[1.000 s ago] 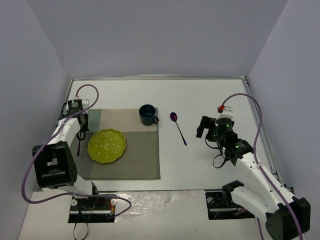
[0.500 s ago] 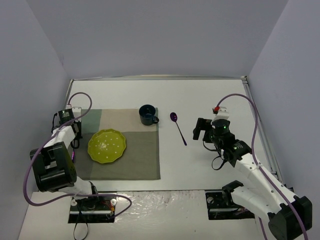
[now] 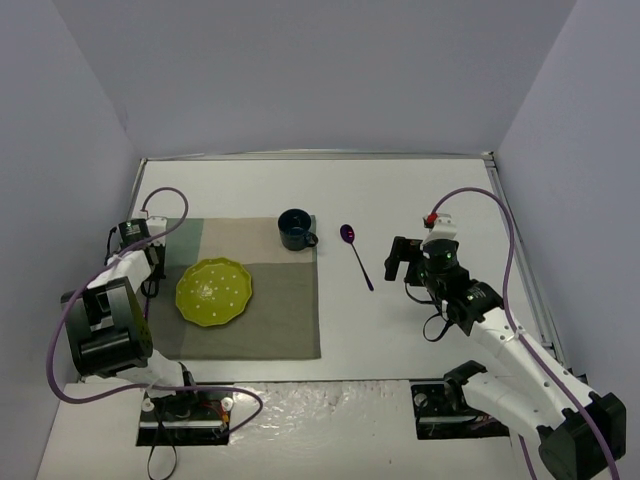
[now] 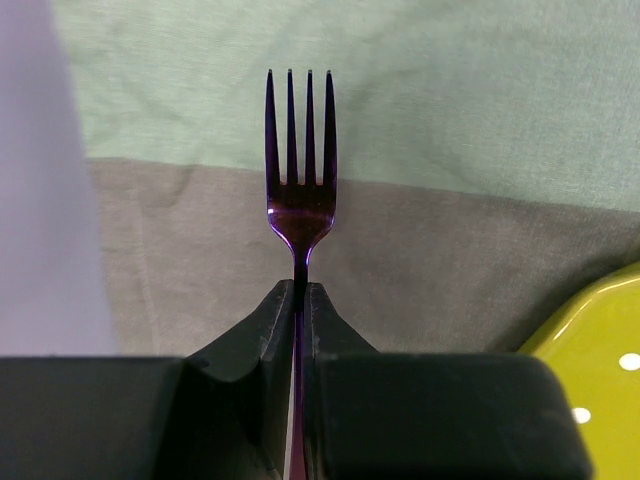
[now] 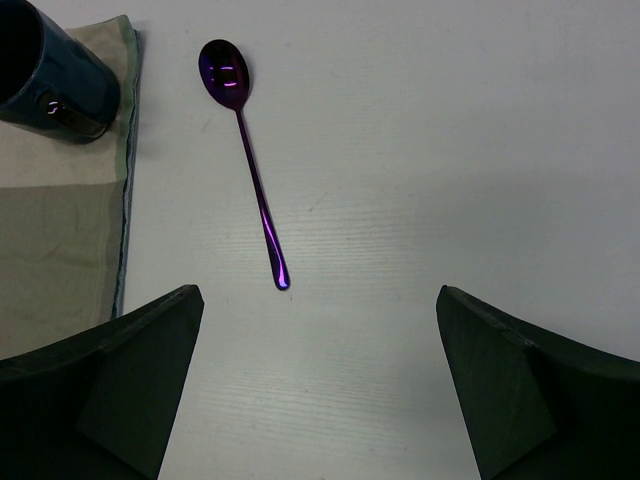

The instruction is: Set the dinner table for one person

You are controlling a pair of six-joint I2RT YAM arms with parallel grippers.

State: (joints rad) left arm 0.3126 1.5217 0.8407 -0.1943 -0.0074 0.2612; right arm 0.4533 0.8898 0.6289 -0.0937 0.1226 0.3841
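Observation:
My left gripper point(image 4: 298, 292) is shut on the handle of a purple fork point(image 4: 298, 190). Its tines point away over the seam between two patches of the grey-green placemat point(image 4: 450, 230). In the top view the left gripper point(image 3: 152, 282) sits at the placemat's left edge, just left of the green plate point(image 3: 213, 291). My right gripper point(image 5: 318, 292) is open above the bare white dinner table point(image 5: 470, 150). A purple spoon point(image 5: 250, 170) lies just beyond and to the left of its fingertips, apart from them. A dark blue mug point(image 3: 295, 229) stands at the placemat's far right corner.
The placemat point(image 3: 260, 300) covers the left middle of the dinner table point(image 3: 430, 190). Grey walls close in the table on three sides. The spoon point(image 3: 355, 256) lies between the mug and the right gripper point(image 3: 395, 260). Both arm bases sit at the near edge.
The left arm has drawn left and nearer with the fork, to the placemat's left edge. The right gripper has edged slightly left toward the spoon, staying open.

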